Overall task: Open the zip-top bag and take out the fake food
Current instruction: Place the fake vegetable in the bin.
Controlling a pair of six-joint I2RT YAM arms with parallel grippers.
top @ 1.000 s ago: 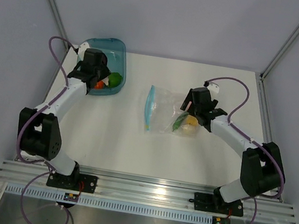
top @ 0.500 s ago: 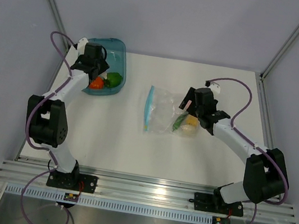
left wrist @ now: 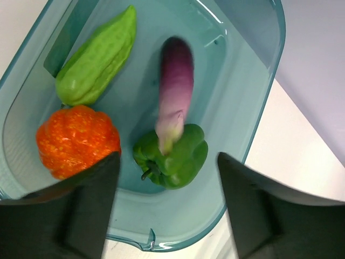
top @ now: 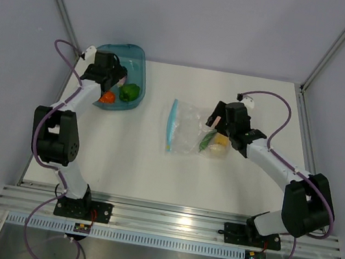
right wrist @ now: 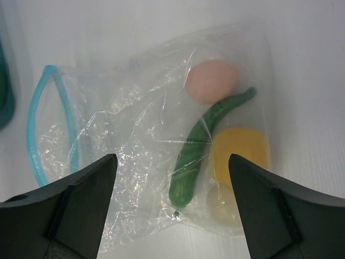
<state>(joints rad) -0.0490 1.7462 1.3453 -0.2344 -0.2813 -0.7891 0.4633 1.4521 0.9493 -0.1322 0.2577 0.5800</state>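
Bright even light, soft shadows, glare on zip-top bag (right wrist: 135, 127), eggplant (left wrist: 176, 89) slightly blurred

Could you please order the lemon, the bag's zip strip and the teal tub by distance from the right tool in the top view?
1. Lemon, in the bag beside the right tool.
2. Zip strip, at the bag's left end.
3. Teal tub, far back left.

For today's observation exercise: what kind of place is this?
Probably a robot test cell: left arm and right arm bolted to an aluminium rail, plain walls round a white table, fake food in a teal tub.
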